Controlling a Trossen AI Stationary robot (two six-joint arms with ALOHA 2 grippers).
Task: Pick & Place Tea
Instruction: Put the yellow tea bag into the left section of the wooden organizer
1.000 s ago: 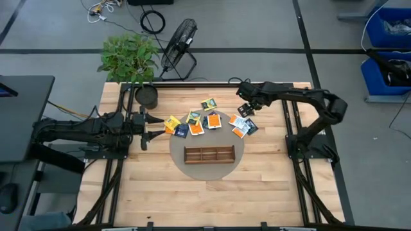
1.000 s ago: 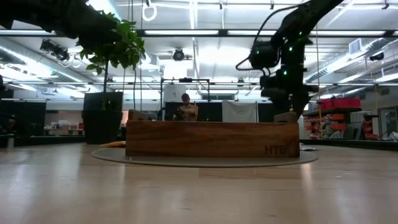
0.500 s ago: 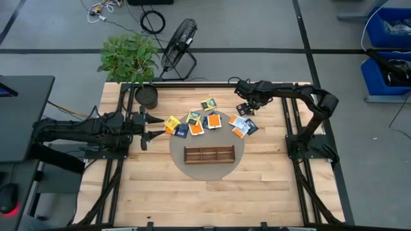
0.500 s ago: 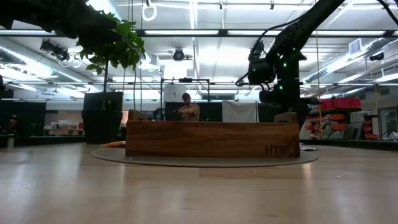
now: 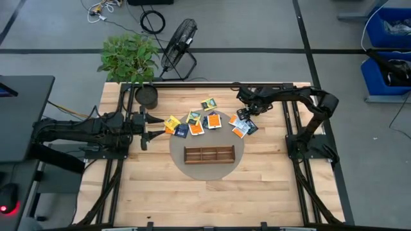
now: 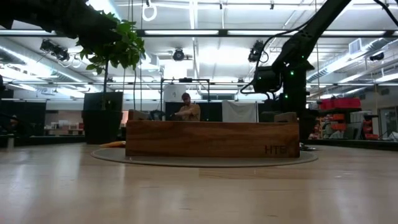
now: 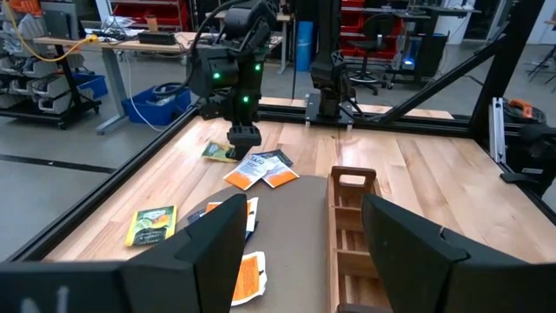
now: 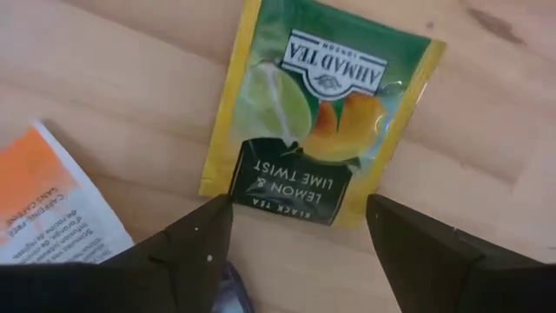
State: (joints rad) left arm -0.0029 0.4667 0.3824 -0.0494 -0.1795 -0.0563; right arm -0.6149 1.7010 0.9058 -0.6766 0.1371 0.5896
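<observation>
The plank table carries a grey round mat with a long brown wooden tray on it, its long axis running left to right in the high view, split into three compartments. Flat square tea packets lie scattered on and off the mat's far edge, yellow, orange, blue and green. The left gripper waits at the left edge, fingers apart and empty. The right gripper hangs low over the right-hand cluster, fingers spread, gripping nothing. Its wrist view shows what lies beneath: a glossy green-and-yellow packet flat on bare wood, printed with lime and lemon, beside an orange-and-white packet. The low view hides most of the packets behind the tray's wall.
</observation>
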